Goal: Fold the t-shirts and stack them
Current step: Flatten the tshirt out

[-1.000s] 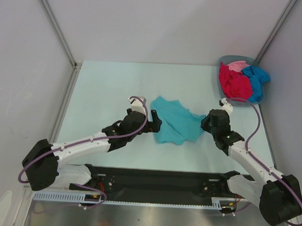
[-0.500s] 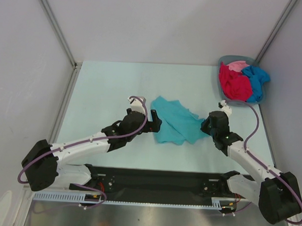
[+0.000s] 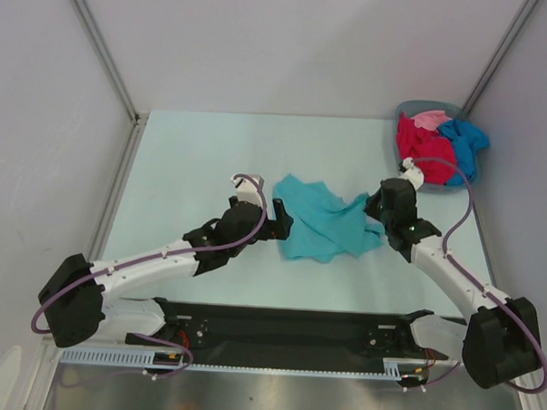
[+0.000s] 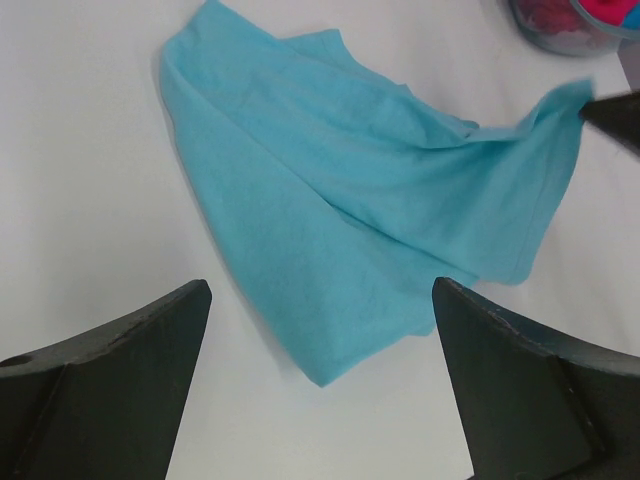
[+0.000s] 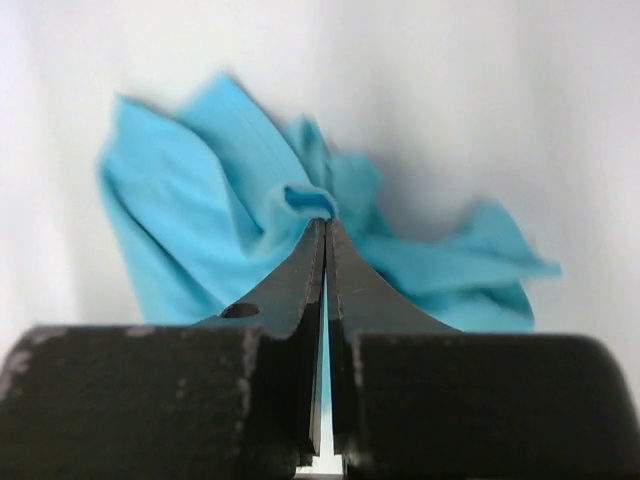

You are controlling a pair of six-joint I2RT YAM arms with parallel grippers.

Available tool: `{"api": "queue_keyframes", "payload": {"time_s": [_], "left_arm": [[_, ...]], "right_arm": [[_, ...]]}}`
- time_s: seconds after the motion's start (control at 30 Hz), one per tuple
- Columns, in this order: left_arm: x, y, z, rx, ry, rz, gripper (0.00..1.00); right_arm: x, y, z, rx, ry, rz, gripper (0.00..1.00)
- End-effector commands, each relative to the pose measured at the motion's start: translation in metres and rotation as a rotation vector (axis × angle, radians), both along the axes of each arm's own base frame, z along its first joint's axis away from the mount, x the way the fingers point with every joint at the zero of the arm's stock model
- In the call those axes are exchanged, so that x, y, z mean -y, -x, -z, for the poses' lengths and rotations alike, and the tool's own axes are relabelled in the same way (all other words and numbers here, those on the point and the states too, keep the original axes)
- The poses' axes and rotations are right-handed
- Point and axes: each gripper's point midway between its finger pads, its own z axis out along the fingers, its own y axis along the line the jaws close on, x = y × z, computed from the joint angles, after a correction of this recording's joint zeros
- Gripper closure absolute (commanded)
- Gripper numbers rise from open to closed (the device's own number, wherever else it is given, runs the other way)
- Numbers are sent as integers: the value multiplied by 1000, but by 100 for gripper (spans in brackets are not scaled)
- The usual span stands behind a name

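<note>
The right gripper (image 5: 325, 225) has its two black fingers pressed together with only a hairline slit between them, and a small bunched fold of the teal t-shirt (image 3: 318, 227) is pinched at their tips. From that pinch the shirt's right-hand corner is drawn up off the bench (image 3: 194, 156) and pulled toward the right edge, with creases fanning back into the rest of the garment. The remainder of the tee lies rumpled and partly doubled over on the surface, about midway between the left and right edges and nearer the near edge than the far one. The left gripper (image 4: 320, 290) is spread wide with nothing between its fingers. It faces the shirt from the left, and in its wrist view one corner of the cloth shows between the two tips. Those tips do not touch the bench. The left arm (image 3: 153, 263) reaches in from the near left corner and the right arm (image 3: 452, 276) from the near right corner. In the far right corner stands the grey-blue basket (image 3: 423, 108), well apart from the teal tee, heaped with a red t-shirt (image 3: 423, 150), a pink t-shirt (image 3: 430, 118) and a blue t-shirt (image 3: 464, 141). A purple cable (image 3: 465, 218) loops from the right wrist past the basket's near rim.
</note>
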Motion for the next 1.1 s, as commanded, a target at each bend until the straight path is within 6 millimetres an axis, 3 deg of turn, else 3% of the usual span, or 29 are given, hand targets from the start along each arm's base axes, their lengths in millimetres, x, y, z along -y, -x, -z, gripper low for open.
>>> {"api": "queue_keyframes", "payload": {"time_s": [0.0,0.1,0.13,0.17,0.23,0.27,0.3,0.37,0.4,0.43,0.53,0.6,0.63,0.67,0.7,0.77,0.8,0.83,0.87,0.9,0.93,0.97,1.0,1.03,1.07], "left_arm": [[3,-1,-20,45,42,3,0],[3,-1,-21,46,45,4,0],[3,-1,-22,48,45,4,0],[3,-1,-22,47,44,3,0],[3,-1,-22,47,46,4,0],[3,-1,-23,48,45,3,0],[3,-1,-22,46,42,5,0],[3,-1,-23,47,39,3,0],[3,-2,-24,49,32,4,0],[2,-3,-26,52,28,-1,0],[0,-8,-26,54,3,-23,0],[0,-13,-24,53,-5,-37,0],[-1,-15,-22,50,-11,-43,0],[-2,-19,-21,49,-14,-53,0],[-1,-23,-23,50,-12,-60,0],[-2,-38,-10,28,-38,-90,0],[1,-49,-15,30,-28,-104,0],[-2,-63,3,-2,-64,-133,0],[-2,-73,7,-7,-70,-144,0],[5,-91,-5,11,-48,-156,0],[8,-103,3,-3,-61,-156,0],[4,-123,32,-52,-101,-178,0],[14,-145,23,-45,-65,-176,0],[28,-152,29,-95,-24,-113,0],[25,-168,34,-119,4,-120,0]], "right_arm": [[7,-39,-70,166,2,35,100],[2,-65,-109,227,16,24,100],[4,-72,-113,225,27,27,100],[3,-83,-139,266,19,31,100],[3,-100,-139,260,18,40,100],[6,-110,-160,303,-1,49,100],[6,-123,-150,280,6,58,100],[7,-143,-157,291,16,59,100],[5,-156,-185,345,13,58,100],[4,-174,-166,295,37,59,100],[19,-213,-181,303,58,80,100],[38,-232,-191,317,68,111,100],[44,-238,-216,352,65,123,100],[51,-252,-200,319,76,134,100],[66,-258,-202,318,87,157,100],[82,-268,-210,324,81,182,100],[98,-269,-211,325,65,210,100],[103,-270,-212,328,48,220,100],[105,-270,-210,325,38,218,100],[107,-267,-215,336,35,222,100],[110,-266,-217,347,35,225,100],[109,-265,-214,344,35,222,100],[108,-259,-215,351,33,221,100],[108,-257,-211,349,24,221,100],[106,-254,-211,352,15,213,100]]}}
